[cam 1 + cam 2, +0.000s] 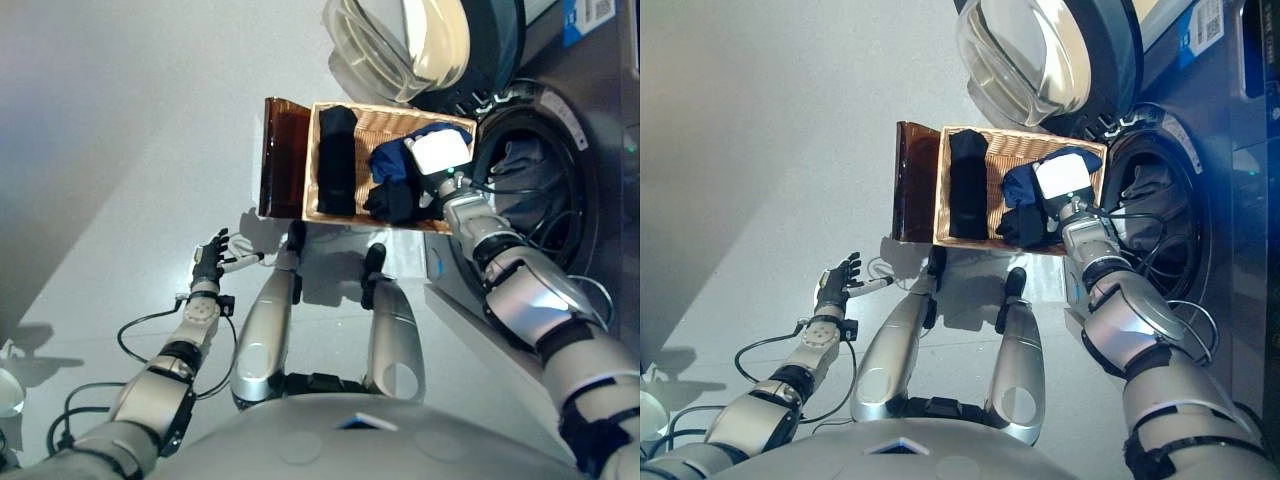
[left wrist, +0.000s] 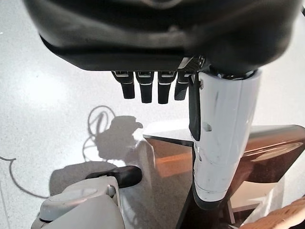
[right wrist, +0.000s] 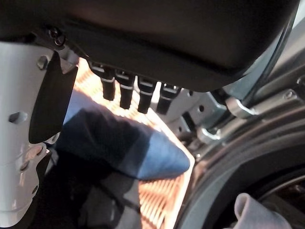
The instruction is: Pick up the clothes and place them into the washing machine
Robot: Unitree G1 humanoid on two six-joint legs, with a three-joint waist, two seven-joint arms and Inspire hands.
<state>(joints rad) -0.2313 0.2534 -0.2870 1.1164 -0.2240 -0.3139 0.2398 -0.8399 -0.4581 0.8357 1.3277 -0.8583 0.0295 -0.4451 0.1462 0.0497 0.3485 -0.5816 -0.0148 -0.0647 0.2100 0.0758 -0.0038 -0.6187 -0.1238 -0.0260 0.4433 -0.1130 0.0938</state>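
Note:
A wicker basket (image 1: 452,122) sits on a glossy brown stand in front of the washing machine's open drum (image 1: 560,215). It holds a long black garment (image 1: 337,160), a blue garment (image 1: 393,157) and a second black piece (image 1: 392,202). My right hand (image 1: 440,153) hovers over the basket's drum-side end, just above the blue garment (image 3: 128,143). Its fingers (image 3: 138,93) are straight and hold nothing. A grey cloth (image 1: 515,160) lies inside the drum. My left hand (image 1: 208,262) is open over bare floor, well to the left of the basket.
The machine's round glass door (image 1: 400,40) hangs open beyond the basket. The brown stand juts out past the basket's left side. Pale floor (image 1: 120,120) stretches out to the left.

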